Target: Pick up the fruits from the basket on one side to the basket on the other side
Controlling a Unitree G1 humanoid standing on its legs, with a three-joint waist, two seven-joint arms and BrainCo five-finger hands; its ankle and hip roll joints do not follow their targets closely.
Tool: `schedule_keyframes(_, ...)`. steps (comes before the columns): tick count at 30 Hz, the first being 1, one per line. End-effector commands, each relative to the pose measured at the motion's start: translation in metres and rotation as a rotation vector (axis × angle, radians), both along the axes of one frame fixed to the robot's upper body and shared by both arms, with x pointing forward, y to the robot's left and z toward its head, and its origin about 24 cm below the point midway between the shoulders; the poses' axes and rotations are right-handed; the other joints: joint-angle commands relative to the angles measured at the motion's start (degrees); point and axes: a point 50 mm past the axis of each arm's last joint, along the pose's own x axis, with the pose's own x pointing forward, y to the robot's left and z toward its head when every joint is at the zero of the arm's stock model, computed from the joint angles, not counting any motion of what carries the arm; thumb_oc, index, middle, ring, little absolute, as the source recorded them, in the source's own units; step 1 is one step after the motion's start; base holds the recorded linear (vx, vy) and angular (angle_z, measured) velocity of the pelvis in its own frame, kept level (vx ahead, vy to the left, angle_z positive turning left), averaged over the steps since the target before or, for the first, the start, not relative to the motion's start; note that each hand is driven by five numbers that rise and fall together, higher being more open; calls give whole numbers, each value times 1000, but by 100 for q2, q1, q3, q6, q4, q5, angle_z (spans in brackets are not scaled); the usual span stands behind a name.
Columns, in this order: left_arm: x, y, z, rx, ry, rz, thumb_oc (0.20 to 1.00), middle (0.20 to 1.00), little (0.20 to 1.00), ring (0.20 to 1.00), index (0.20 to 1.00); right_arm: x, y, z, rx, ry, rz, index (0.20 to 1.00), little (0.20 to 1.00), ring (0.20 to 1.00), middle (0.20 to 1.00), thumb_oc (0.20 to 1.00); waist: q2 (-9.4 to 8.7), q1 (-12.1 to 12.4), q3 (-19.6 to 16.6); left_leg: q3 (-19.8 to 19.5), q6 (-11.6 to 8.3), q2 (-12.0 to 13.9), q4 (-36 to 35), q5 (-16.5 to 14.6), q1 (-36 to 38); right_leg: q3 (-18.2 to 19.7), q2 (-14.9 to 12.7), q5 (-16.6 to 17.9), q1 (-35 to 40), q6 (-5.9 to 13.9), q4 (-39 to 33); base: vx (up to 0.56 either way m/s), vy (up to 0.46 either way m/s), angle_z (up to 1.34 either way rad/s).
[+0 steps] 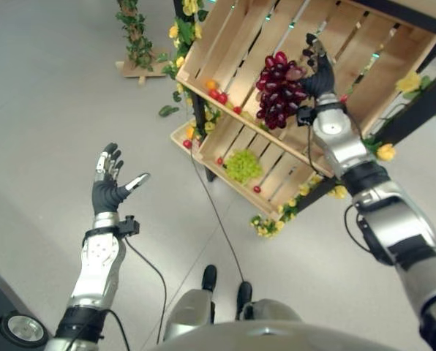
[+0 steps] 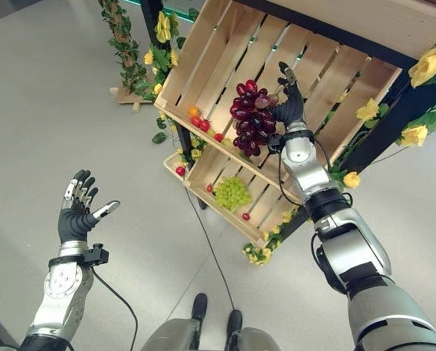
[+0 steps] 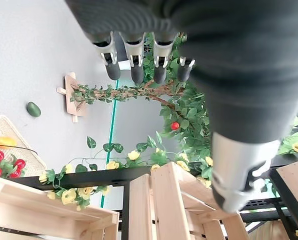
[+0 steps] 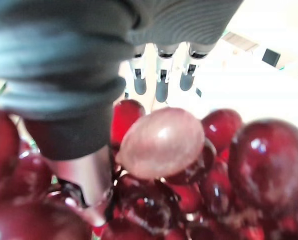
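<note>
Upper crate (image 1: pixel 328 44) cut off above.

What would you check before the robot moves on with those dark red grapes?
1. Grip: right hand holds the red grape bunch near its top: ok.
2. Bunch off the upper wooden crate: it hangs before the slats; contact cannot tell.
3. Left hand free: open, over the grey floor, holding nothing: ok.
4. Other fruit undisturbed: green grapes lie in the lower crate: ok.
5. Receiving basket: a woven basket shows in the left wrist view; whether it is the target, cannot tell.
</note>
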Motion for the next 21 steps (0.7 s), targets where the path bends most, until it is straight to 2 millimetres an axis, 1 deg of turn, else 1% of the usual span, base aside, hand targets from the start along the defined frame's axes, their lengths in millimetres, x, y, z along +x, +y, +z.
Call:
schedule_keyframes(1,3,5,24,35,-104,-11,1000,1000,1000,1000,1000,-6,8,54,55,-206,46,1000,1000,1000,1000,1000,-183,14,-30,60,-62,-54,322,-689,362,317,-436,593,158,643,-52,0,0,0)
schedule_keyframes(9,3,3,23,34,-104,-13,1000,1000,1000,1000,1000,-7,7,49,64,-197,39,1000,1000,1000,1000,1000,-167,-3,-26,66,-62,-51,333,-697,363,331,-430,586,136,646,-23,0,0,0)
schedule_keyframes(10,3,4,23,34,-101,-9,1000,1000,1000,1000,1000,-6,4,45,99,-189,27,1000,1000,1000,1000,1000,-154,-2,-26,68,-61,-47,331,-697,361,325,-430,584,129,648,-23,0,0,0)
schedule_keyframes(11,3,4,23,34,-99,-4,1000,1000,1000,1000,1000,-5,2,41,173,-170,15,1000,1000,1000,1000,1000,-147,0,-22,67,-59,-50,328,-696,356,327,-427,587,125,646,-27,0,0,0)
schedule_keyframes(13,4,5,23,37,-92,5,1000,1000,1000,1000,1000,-2,2,37,241,-145,14,1000,1000,1000,1000,1000,-145,-6,-16,73,-62,-48,330,-692,350,335,-424,589,118,643,-25,0,0,0)
schedule_keyframes(14,4,5,22,37,-86,8,1000,1000,1000,1000,1000,0,1,31,357,-119,2,1000,1000,1000,1000,1000,-141,-5,-12,77,-63,-46,330,-690,346,342,-420,597,116,641,-29,0,0,0)
schedule_keyframes(15,4,5,22,38,-86,9,1000,1000,1000,1000,1000,0,1,31,360,-119,4,1000,1000,1000,1000,1000,-150,-5,-10,79,-63,-47,331,-691,348,344,-420,595,116,641,-28,0,0,0)
schedule_keyframes(16,4,6,22,38,-81,13,1000,1000,1000,1000,1000,3,4,27,432,-91,7,1000,1000,1000,1000,1000,-145,4,-3,84,-66,-47,330,-689,346,346,-415,599,110,636,-25,-14,-1,-3)
schedule_keyframes(17,4,8,21,46,-59,21,1000,1000,1000,1000,1000,8,11,22,532,-26,48,1000,1000,1000,1000,1000,-160,-10,9,109,-74,-39,329,-689,347,357,-406,610,91,630,-14,-15,0,-4)
schedule_keyframes(18,4,8,21,46,-59,21,1000,1000,1000,1000,1000,8,11,22,532,-26,49,1000,1000,1000,1000,1000,-160,-10,10,109,-74,-39,329,-689,347,357,-406,610,90,630,-14,-11,-4,-9)
schedule_keyframes(19,3,10,20,41,-44,24,1000,1000,1000,1000,1000,10,16,21,529,14,65,1000,1000,1000,1000,1000,-180,-17,10,126,-81,-32,321,-686,354,363,-406,624,87,631,-13,-1,-7,-7)
schedule_keyframes(21,3,11,20,42,-39,25,1000,1000,1000,1000,1000,11,17,21,527,24,66,1000,1000,1000,1000,1000,-183,-20,11,130,-83,-32,322,-686,354,366,-405,628,88,630,-11,0,-3,-3)
